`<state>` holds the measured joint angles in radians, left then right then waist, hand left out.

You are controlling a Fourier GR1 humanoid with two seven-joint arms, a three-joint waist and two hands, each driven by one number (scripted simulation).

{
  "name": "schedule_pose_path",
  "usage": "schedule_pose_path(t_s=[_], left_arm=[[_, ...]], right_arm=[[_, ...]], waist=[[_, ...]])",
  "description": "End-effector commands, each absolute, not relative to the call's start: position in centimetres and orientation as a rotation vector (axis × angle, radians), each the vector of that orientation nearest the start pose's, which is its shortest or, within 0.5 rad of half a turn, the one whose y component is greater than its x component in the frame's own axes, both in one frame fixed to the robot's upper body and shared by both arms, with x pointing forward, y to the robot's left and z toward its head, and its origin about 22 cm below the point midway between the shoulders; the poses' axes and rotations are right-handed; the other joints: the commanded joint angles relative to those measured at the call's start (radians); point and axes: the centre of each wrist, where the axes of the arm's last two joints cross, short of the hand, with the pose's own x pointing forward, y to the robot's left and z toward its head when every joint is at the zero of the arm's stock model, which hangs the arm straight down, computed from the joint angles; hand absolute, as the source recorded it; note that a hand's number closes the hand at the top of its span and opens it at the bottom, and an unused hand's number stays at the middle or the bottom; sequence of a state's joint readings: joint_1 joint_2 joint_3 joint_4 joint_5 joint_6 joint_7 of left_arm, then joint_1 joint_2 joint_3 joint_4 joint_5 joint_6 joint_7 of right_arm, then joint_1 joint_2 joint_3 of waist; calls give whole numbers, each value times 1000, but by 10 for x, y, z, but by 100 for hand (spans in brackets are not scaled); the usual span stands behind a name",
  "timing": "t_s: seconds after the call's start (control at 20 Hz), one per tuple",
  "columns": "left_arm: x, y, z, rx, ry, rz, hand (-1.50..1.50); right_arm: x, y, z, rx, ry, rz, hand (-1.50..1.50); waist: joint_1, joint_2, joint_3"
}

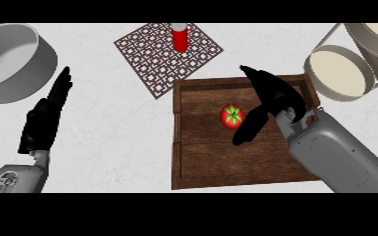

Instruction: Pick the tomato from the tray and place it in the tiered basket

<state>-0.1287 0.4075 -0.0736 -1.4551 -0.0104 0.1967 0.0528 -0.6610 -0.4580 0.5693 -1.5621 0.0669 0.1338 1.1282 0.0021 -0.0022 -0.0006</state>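
No writing seen; right hand (275,94) open over tomato (232,116) in tray (244,175)

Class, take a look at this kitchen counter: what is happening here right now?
A robot is working over a wooden tray that holds a tomato. Its right hand is above the tray, open, with the thumb beside the tomato, which is not yet grasped. The left hand rests open at the left, fingers up. The tiered basket waits at the upper right. A red bottle stands on a patterned mat behind the tray.
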Motion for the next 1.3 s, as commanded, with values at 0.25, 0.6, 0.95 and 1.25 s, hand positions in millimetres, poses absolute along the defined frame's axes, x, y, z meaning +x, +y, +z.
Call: schedule_pose_path(t_s=[0.25, 0.6, 0.95, 1.25], left_arm=[[268, 301, 31, 429, -1515, -229, 0], [287, 294, 26, 417, -1533, -233, 0], [267, 289, 36, 438, -1548, -226, 0], [286, 283, 14, 426, -1531, -221, 0]], right_arm=[[326, -131, 137, -599, -708, 931, -150], [318, -130, 99, -587, -690, 940, -150], [318, -114, 81, -545, -685, 955, -150], [327, -110, 71, -516, -659, 958, -150]], waist=[[5, 1, 0], [-3, 3, 0], [4, 2, 1], [-3, 3, 0]])
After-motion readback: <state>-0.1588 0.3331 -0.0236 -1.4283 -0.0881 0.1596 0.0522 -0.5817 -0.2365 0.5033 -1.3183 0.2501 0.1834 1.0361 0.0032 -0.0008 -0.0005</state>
